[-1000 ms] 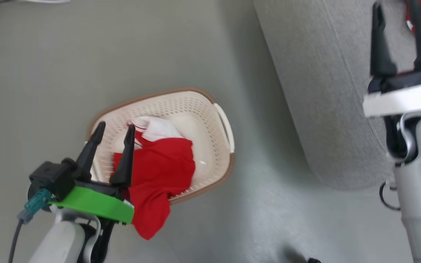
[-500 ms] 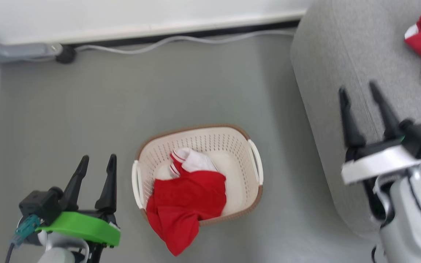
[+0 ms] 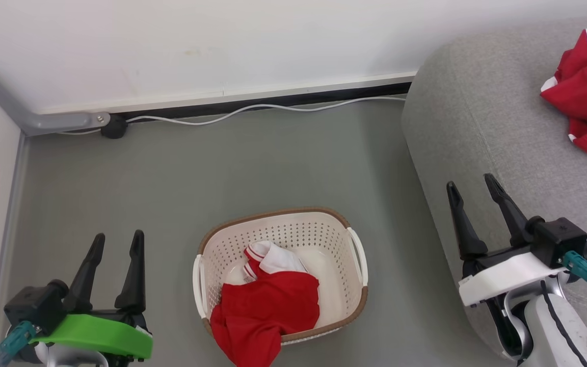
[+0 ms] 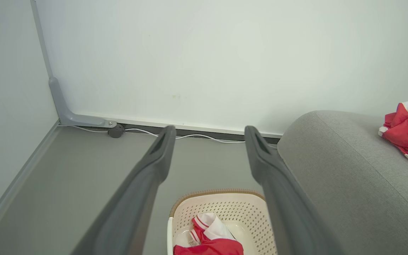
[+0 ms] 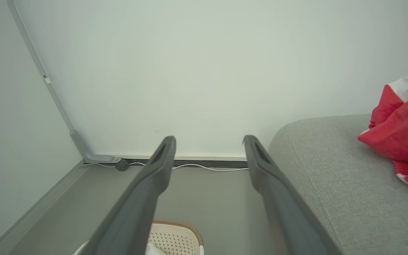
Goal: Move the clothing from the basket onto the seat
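A red garment (image 3: 268, 308) lies in the basket (image 3: 283, 232) on the floor (image 3: 222, 168), one corner hanging over the near rim. A second red garment (image 3: 586, 92) sits on the sofa (image 3: 477, 127), well apart from the basket. The left gripper (image 3: 118, 235) hovers left of the basket, jaws spread wide, holding nothing. The right gripper (image 3: 469, 181) hangs by the sofa arm, likewise wide and empty.

Two red garments (image 3: 268, 308) (image 3: 586, 97), one basket (image 3: 273, 212), one sofa (image 3: 477, 127), two grippers (image 3: 118, 235) (image 3: 469, 179).

No legible txt, nos. or logos. Clothing (image 3: 268, 308) in the basket (image 3: 278, 232) lies crumpled w/ just plain red & white showing.
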Available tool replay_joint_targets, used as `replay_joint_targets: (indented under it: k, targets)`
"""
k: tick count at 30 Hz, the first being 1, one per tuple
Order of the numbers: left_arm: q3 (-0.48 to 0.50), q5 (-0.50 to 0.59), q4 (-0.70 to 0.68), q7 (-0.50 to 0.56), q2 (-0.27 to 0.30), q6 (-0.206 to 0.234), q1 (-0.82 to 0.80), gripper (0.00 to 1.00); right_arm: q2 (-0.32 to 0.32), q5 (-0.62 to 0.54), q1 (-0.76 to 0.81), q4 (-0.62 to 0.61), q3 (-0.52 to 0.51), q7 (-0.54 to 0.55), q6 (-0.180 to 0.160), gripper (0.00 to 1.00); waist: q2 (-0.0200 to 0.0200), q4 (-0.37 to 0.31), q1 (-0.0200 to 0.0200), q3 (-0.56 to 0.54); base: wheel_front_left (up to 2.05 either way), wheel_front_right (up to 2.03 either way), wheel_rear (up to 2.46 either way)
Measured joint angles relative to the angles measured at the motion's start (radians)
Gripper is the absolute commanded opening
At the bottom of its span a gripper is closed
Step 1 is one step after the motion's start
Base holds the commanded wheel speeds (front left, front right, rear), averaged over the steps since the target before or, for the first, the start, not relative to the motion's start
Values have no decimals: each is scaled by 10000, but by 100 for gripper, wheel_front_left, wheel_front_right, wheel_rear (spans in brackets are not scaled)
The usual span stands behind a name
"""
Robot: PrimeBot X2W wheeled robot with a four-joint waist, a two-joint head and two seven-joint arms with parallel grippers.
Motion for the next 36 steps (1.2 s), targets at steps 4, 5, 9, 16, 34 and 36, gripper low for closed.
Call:
replay_joint_targets:
  k: [4,5,9,16,34,36]
  targets:
    - [113,6,-247,0,-2,-4,10,100,8,0,147,-125,0,0,-4,100,0,-111,0,30,0,0,0]
    - [138,8,-284,0,-2,-6,15,100,15,0,167,-165,0,0,-4,100,0,-126,0,61,0,0,0]
    - [142,35,-410,-2,2,-8,83,100,46,0,177,-337,-12,0,-6,100,0,-189,0,218,0,0,0]
    - [-290,138,-428,15,13,-96,197,100,42,-2,128,-849,-251,0,-107,100,0,-316,0,721,0,0,0]
    - [-1567,871,1262,2146,278,-194,-1086,100,107,-25,-796,-1697,-537,-2,-267,100,0,-1095,0,3075,0,0,0]
    - [-1638,940,1524,2399,372,-194,-1249,100,142,-8,-915,-1735,-545,-2,-267,100,0,-1237,0,3339,0,0,0]
